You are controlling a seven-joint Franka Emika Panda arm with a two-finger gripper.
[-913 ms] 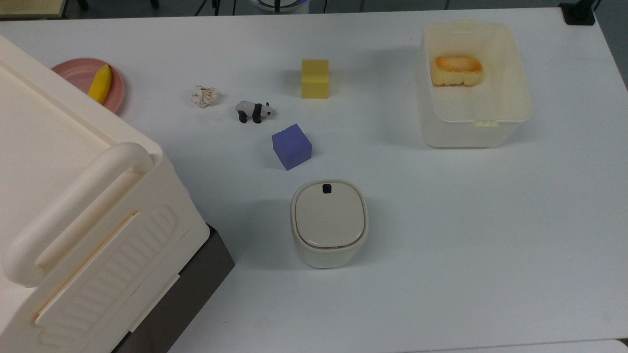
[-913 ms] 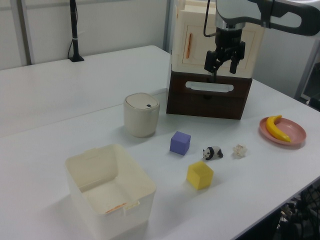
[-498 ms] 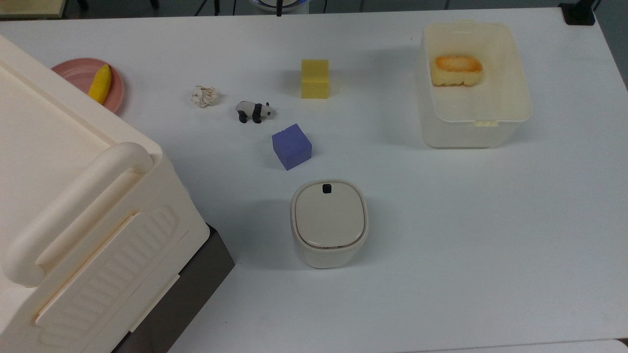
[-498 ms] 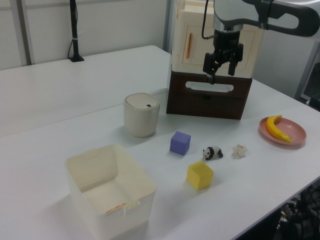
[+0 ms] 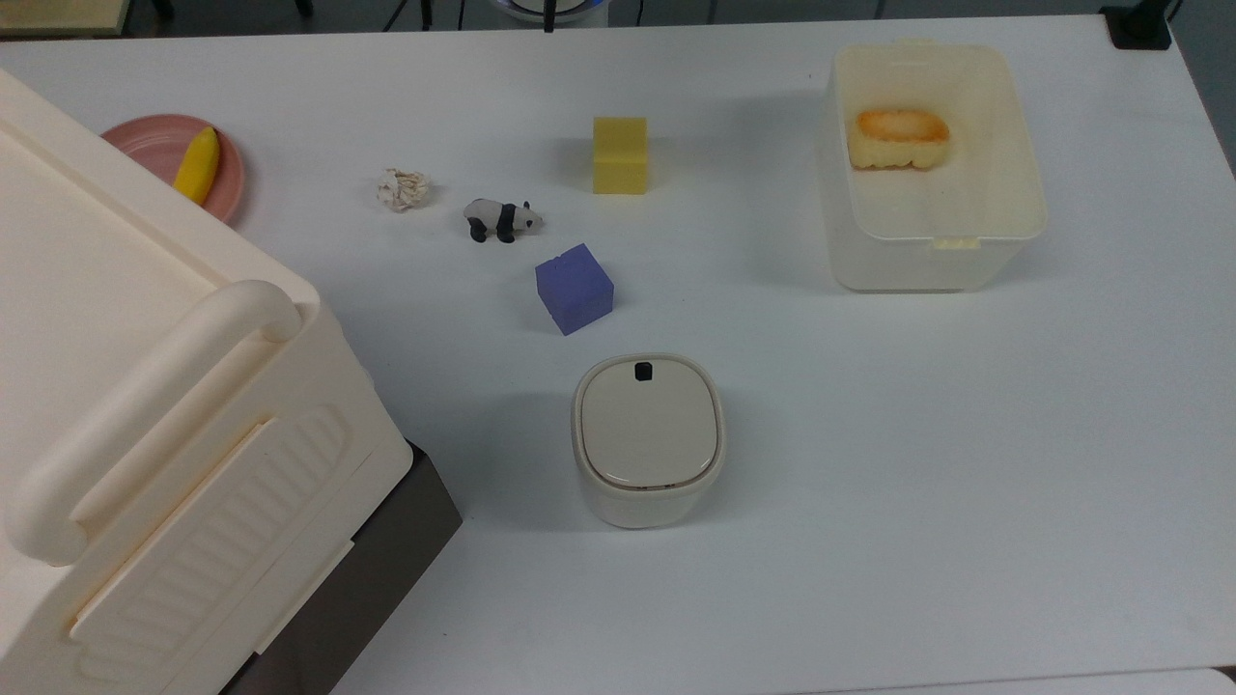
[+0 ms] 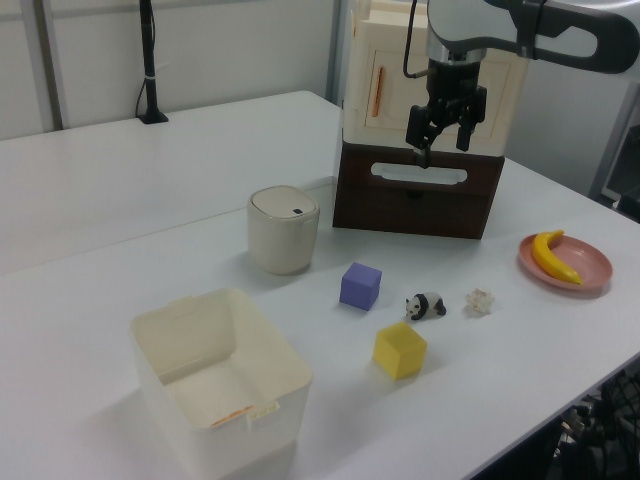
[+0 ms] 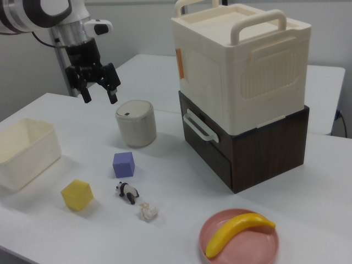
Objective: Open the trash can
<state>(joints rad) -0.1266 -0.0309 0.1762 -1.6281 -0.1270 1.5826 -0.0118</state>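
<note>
The trash can [image 5: 648, 439] stands upright, lid closed, button toward the purple cube [image 5: 574, 288]; the gripper [image 7: 98, 91] hangs spread above.

This looks like a robotics lab. A wide white counter [image 5: 966, 483] carries an odd mix of small test props: a yellow cube [image 5: 619, 154], a purple cube [image 5: 574, 288] near it, a toy panda [image 5: 499, 219] and a crumpled paper ball [image 5: 403, 189] beside the panda, and a banana [image 7: 237, 232] on a pink plate [image 7: 264, 247]. A robot arm [image 7: 44, 14] hangs over the counter, a black camera stand [image 6: 150, 60] rises at the counter's far edge, and plain pale walls lie behind.
</note>
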